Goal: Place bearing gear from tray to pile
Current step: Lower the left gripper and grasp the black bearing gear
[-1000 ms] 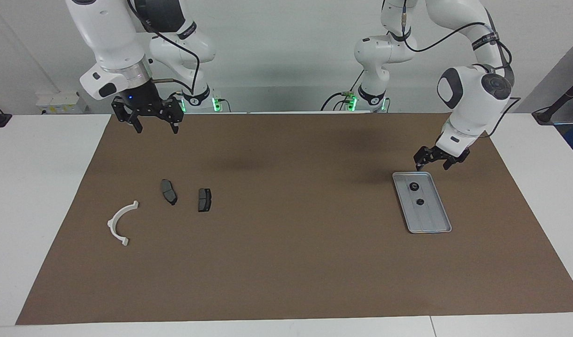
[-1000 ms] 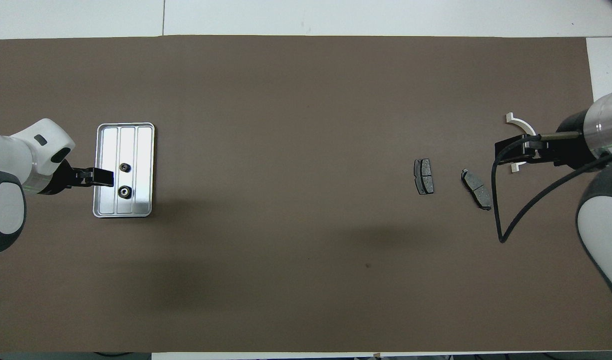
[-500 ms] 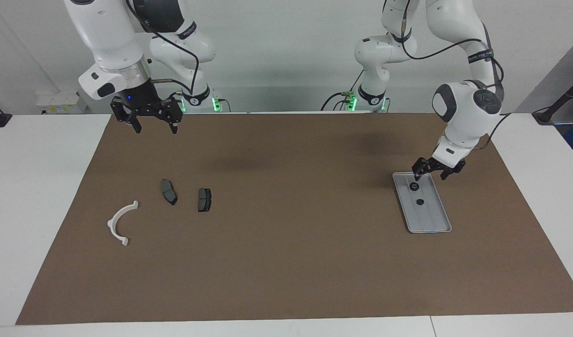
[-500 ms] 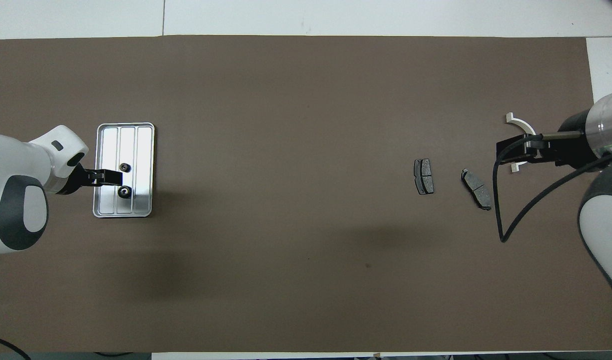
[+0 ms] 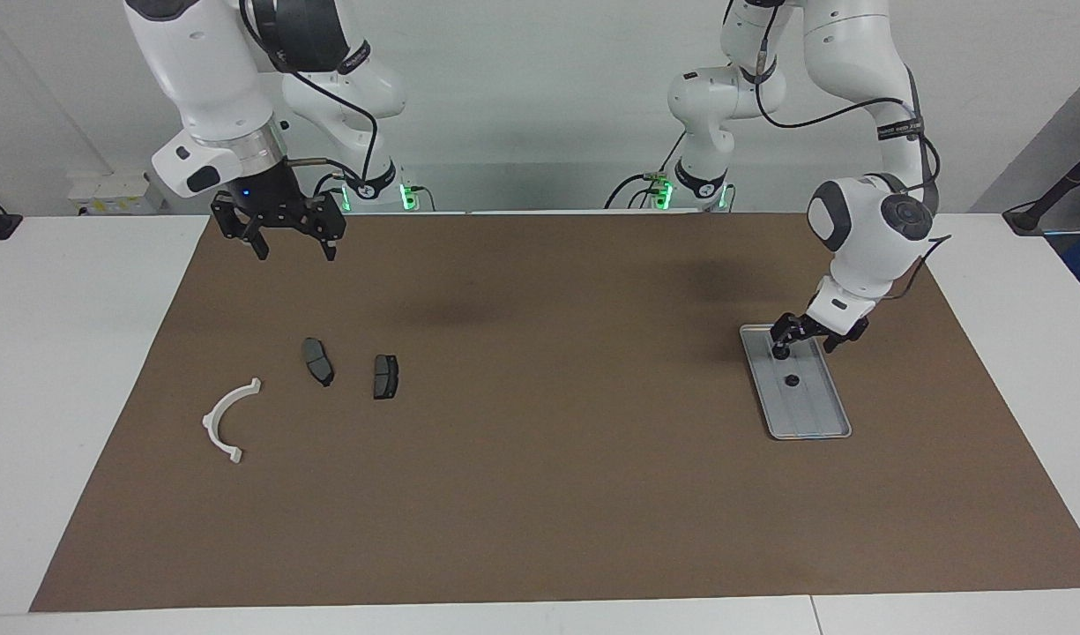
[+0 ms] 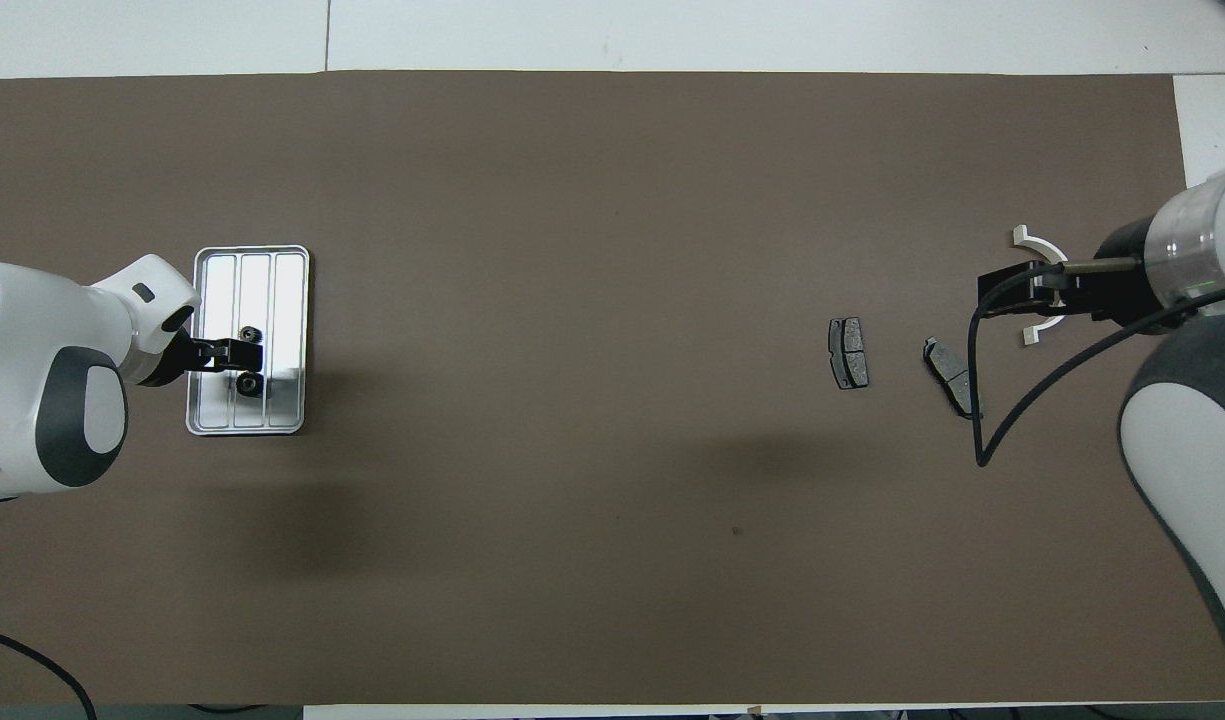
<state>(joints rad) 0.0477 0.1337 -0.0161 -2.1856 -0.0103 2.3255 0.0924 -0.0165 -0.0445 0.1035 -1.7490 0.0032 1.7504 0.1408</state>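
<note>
A white table carries a broad brown mat [image 5: 540, 494] under both arms. The right arm waits, its right gripper [image 5: 284, 241] raised high over the white bracket at that arm's end, fingers spread; it sits a touch lower than a second ago. The left arm has swung down and inward since then, bringing the left gripper [image 5: 802, 339] from above the tray's rim to low over the tray [image 5: 817, 414] at the end nearer the robots. Its fingers are spread, one fingertip at or on the nearer bearing gear [image 6: 249, 380]; whether it touches cannot be told. The tray lies toward the left arm's end of the table and has not shifted. The second bearing gear [image 5: 793, 381] sits in the tray, a little farther from the robots. At the right arm's end lies the pile, unchanged: a white half-ring bracket [image 5: 227, 419] and two dark brake pads [image 5: 318, 362] [image 5: 385, 376] beside it
</note>
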